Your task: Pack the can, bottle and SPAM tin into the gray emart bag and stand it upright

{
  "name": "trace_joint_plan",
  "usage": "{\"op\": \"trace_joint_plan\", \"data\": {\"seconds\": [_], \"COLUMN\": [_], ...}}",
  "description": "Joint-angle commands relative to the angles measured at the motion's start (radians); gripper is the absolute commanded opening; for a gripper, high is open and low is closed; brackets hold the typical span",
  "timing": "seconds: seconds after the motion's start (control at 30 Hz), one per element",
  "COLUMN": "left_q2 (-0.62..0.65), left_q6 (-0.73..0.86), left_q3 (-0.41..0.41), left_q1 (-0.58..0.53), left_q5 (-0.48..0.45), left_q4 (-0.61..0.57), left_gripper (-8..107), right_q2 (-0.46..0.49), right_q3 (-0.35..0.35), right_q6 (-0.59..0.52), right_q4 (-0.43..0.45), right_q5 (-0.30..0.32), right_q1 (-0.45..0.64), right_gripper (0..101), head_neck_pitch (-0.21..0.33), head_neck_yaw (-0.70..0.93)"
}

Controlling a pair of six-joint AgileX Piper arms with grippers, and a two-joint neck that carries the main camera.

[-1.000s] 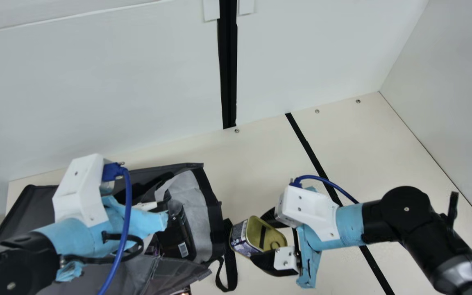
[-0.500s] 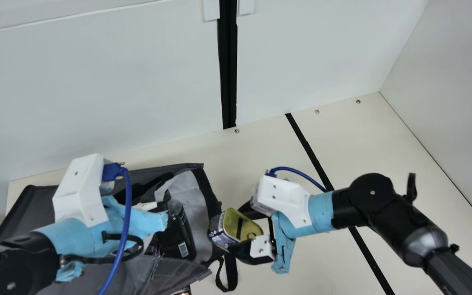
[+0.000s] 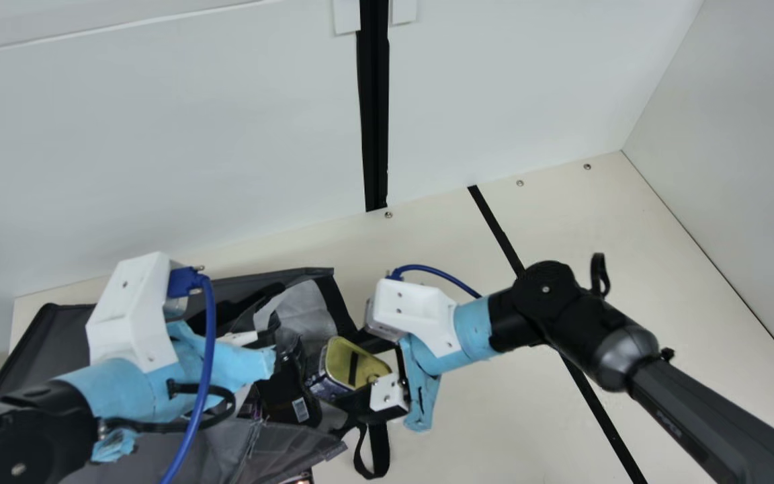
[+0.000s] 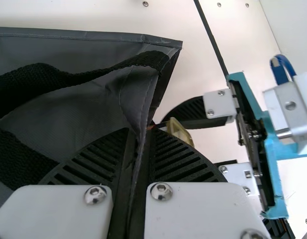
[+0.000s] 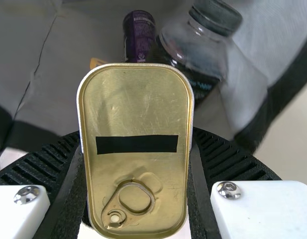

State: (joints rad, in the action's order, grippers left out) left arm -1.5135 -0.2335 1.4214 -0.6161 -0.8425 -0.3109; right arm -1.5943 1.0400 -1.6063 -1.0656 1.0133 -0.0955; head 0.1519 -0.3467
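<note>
The SPAM tin (image 3: 355,363) is hanging at the main view's lower centre, the right gripper (image 3: 349,368) clasping it at the open gray emart bag (image 3: 31,339), where bottle (image 5: 195,45) and can (image 5: 139,37) are resting. Lower left, the left gripper (image 3: 239,338) is pinching the bag's edge.

Gray bag (image 3: 37,343), mouth open — a bottle (image 5: 195,50) and a can (image 5: 140,37) inside crowd the way in; surface (image 3: 615,228) lies open beyond the right arm (image 3: 548,292).
</note>
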Motion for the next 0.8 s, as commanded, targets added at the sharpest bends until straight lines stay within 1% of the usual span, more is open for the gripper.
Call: {"op": "trace_joint_plan", "data": {"seconds": [0.0,0.33,0.53,0.77], "left_q2": [0.000,0.000,0.000,0.000], "left_q6": [0.000,0.000,0.000,0.000], "left_q3": [0.000,0.000,0.000,0.000], "left_q1": [0.000,0.000,0.000,0.000], "left_q5": [0.000,0.000,0.000,0.000], "left_q4": [0.000,0.000,0.000,0.000], "left_gripper": [-8,-8,-8,-8], "right_q2": [-0.019,-0.089,-0.117,-0.145], "right_q3": [0.018,0.096,0.124,0.147], "right_q6": [0.005,0.026,0.040,0.063], "right_q4": [-0.006,-0.044,-0.072,-0.110], "right_q5": [-0.003,-0.020,-0.037,-0.071], "right_q1": [-0.018,-0.113,-0.169,-0.233], "right_gripper": [0,0,0,0], "head_neck_pitch": [0.023,0.023,0.023,0.023], "head_neck_yaw": [-0.002,-0.002,-0.002,-0.002]}}
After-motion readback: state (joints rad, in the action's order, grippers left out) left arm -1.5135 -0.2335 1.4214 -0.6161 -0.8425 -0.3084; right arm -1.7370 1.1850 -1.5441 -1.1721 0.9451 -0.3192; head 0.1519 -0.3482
